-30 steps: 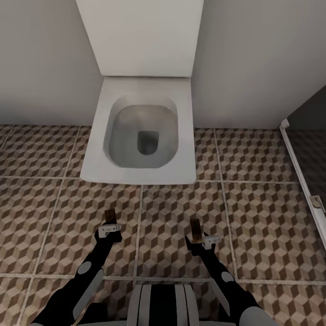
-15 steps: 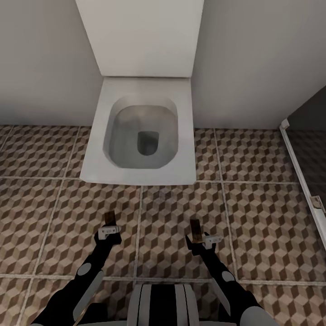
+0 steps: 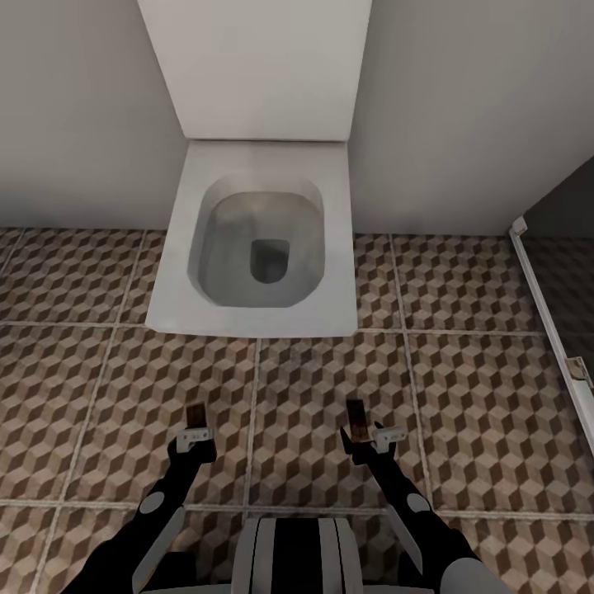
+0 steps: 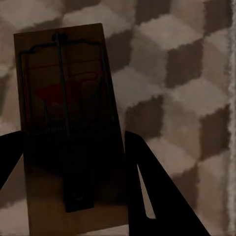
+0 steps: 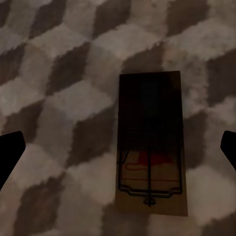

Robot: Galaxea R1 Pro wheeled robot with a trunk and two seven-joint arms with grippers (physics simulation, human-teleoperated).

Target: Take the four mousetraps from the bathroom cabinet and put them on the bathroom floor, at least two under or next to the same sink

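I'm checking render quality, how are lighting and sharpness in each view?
Head view: evenly lit and sharp, the toilet crisp. Left wrist view: dim, the mousetrap in dark shadow, tiles soft. Right wrist view: dim and blurry, the other mousetrap shadowed over the bathroom floor.

two mousetraps, wood, red mark | left one (image 3: 195, 414) in gripper | right one (image 3: 355, 419) flat on cube-tile floor (image 3: 478, 396)
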